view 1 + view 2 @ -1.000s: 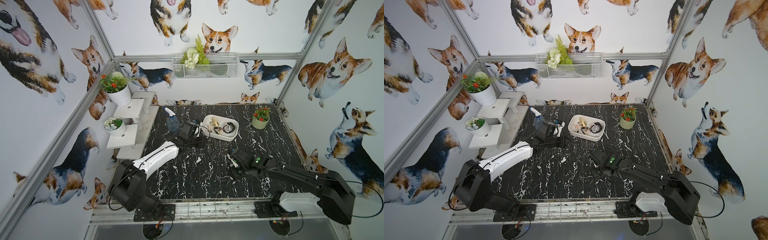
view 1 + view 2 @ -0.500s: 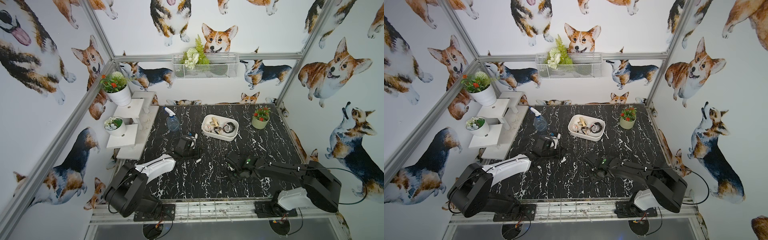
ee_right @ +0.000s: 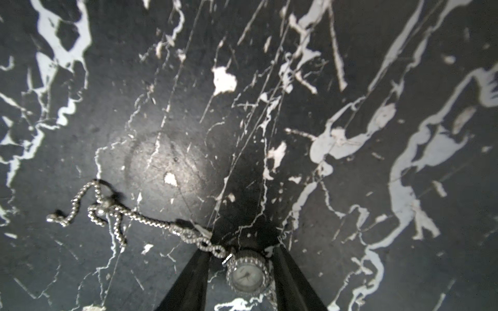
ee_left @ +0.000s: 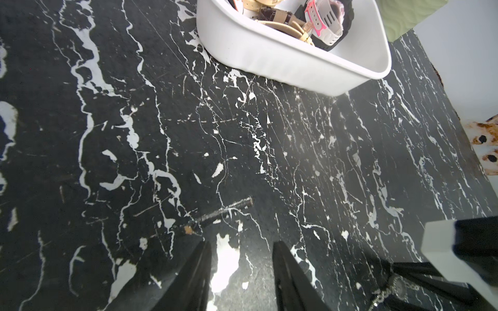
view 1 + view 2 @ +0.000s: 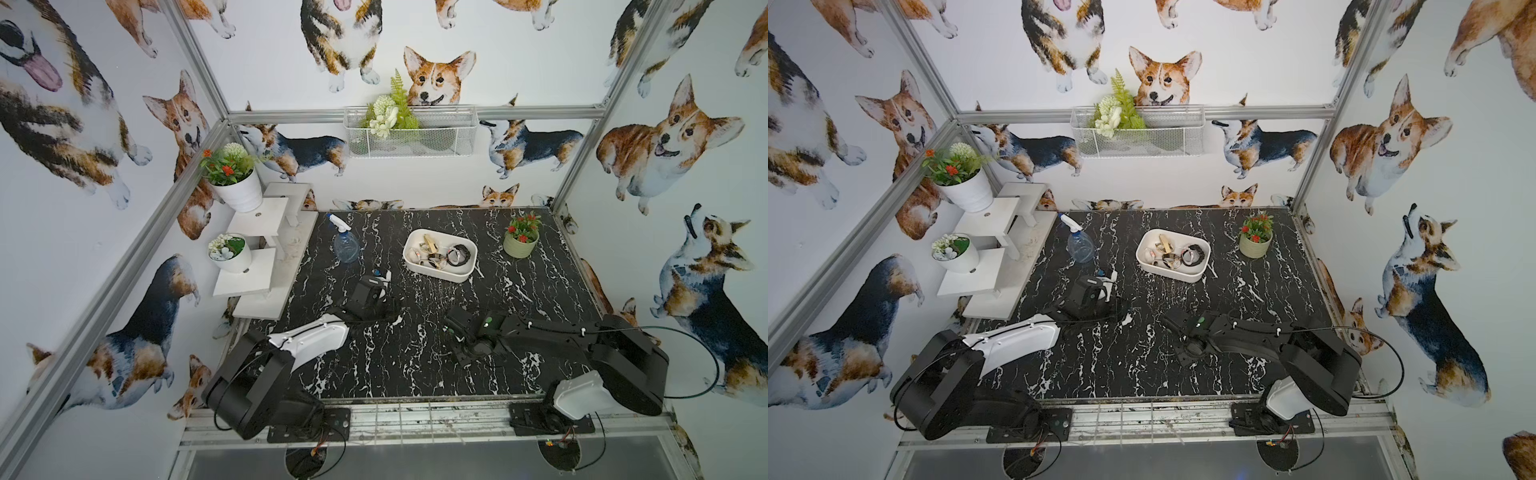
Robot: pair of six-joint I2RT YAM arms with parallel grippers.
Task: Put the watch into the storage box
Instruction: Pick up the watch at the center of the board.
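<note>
Right gripper is straddling the watch on the table — jaws apart with it sitting between them, chain trailing off sideways — storage box lying well ahead, left gripper hovering open, empty.

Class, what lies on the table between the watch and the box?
Nothing: only bare black marble table separates the watch from the box. The left wrist view shows this stretch best, and both top views agree.

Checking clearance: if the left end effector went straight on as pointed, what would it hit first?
Likely the near wall of the storage box, if it travels level; tilted down, the table comes first.
</note>
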